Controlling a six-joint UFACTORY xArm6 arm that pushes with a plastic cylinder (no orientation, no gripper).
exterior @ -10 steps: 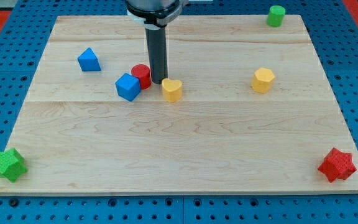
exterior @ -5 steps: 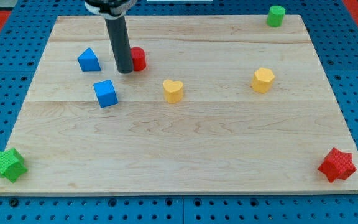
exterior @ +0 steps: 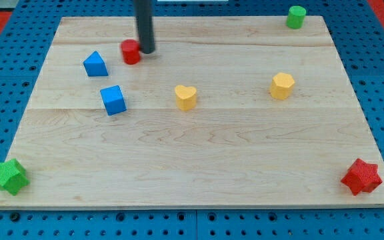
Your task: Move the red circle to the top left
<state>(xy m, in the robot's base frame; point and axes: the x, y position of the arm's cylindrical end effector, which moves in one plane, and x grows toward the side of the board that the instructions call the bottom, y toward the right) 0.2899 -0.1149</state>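
Note:
The red circle (exterior: 131, 51) is a small red cylinder on the wooden board (exterior: 199, 147), in the upper left part. My tip (exterior: 147, 51) stands right against its right side, touching it or nearly so. The dark rod rises from there out of the view's top. A blue house-shaped block (exterior: 95, 64) lies just left and below the red circle.
A blue cube (exterior: 113, 100) lies below the red circle. A yellow heart (exterior: 186, 97) sits near the middle, a yellow hexagon (exterior: 282, 85) to the right. A green cylinder (exterior: 296, 17) is top right, a green star (exterior: 8, 176) bottom left, a red star (exterior: 361, 177) bottom right.
The red circle has gone up and left, away from the blue cube, which slid left and down. My tip went from the circle's left side to its right side.

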